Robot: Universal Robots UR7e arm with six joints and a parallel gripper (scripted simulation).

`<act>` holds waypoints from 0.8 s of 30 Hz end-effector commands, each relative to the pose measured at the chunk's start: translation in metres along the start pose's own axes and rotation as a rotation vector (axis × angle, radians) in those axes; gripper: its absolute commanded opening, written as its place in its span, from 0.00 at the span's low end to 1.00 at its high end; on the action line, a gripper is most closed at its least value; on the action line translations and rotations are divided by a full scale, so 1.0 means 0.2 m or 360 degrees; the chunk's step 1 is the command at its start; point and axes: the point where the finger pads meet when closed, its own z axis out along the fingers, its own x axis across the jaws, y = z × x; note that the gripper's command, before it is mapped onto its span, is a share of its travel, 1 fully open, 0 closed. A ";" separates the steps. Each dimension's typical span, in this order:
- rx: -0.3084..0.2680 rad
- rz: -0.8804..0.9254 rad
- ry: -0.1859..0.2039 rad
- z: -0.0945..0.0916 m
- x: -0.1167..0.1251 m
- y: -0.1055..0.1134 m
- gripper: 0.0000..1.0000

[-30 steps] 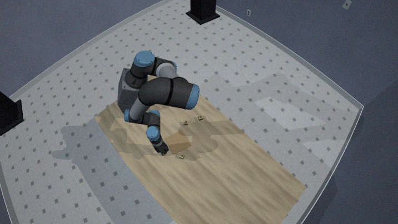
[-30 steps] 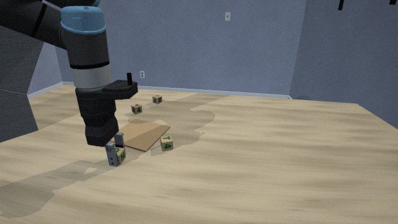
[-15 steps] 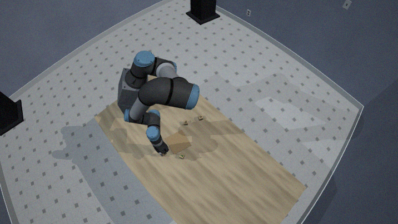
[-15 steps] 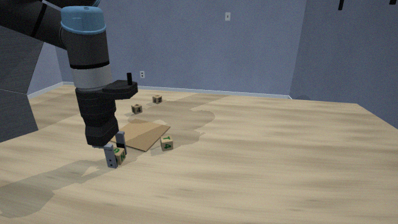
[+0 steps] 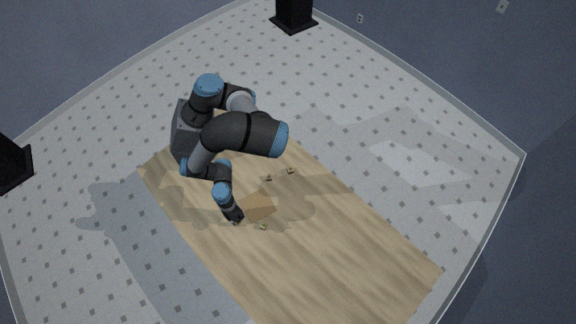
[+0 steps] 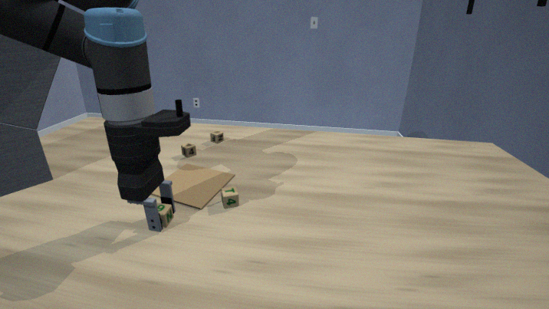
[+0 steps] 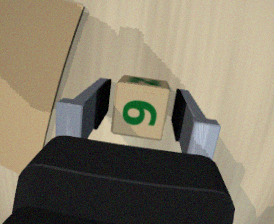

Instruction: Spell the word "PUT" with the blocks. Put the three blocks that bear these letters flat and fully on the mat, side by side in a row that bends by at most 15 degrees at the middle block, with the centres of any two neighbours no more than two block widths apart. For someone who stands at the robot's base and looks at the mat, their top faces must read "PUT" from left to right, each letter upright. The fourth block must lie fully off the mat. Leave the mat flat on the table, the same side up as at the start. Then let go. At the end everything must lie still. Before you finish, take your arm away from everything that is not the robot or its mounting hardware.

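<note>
Your claw [image 5: 234,221] [image 6: 161,217] [image 7: 141,100]: fingers open, one either side of the block marked 6 [image 6: 166,214] [image 7: 140,111], gripping nothing. Your mat [image 5: 258,207] [image 6: 194,184] [image 7: 23,65]: flat on the tabletop [image 5: 306,235] [image 6: 323,216] [image 7: 238,45]. Your block topped T [image 5: 263,227] [image 6: 229,197]: just beside the mat, off it.

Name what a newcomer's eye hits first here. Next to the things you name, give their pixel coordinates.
Probably the big dark arm with blue joint caps [image 5: 279,139] [image 6: 115,26], looming over the wooden table's [image 5: 322,235] [image 6: 364,216] near-base end. Then the open hand [image 5: 236,221] [image 6: 161,220] [image 7: 141,100] straddling a block with a green 6-or-9 mark [image 6: 166,215] [image 7: 139,111], beside the tan mat [image 5: 258,206] [image 6: 194,184] [image 7: 23,65].
</note>
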 end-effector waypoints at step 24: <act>0.0002 0.0003 0.0001 -0.42 0.00 0.00 0.87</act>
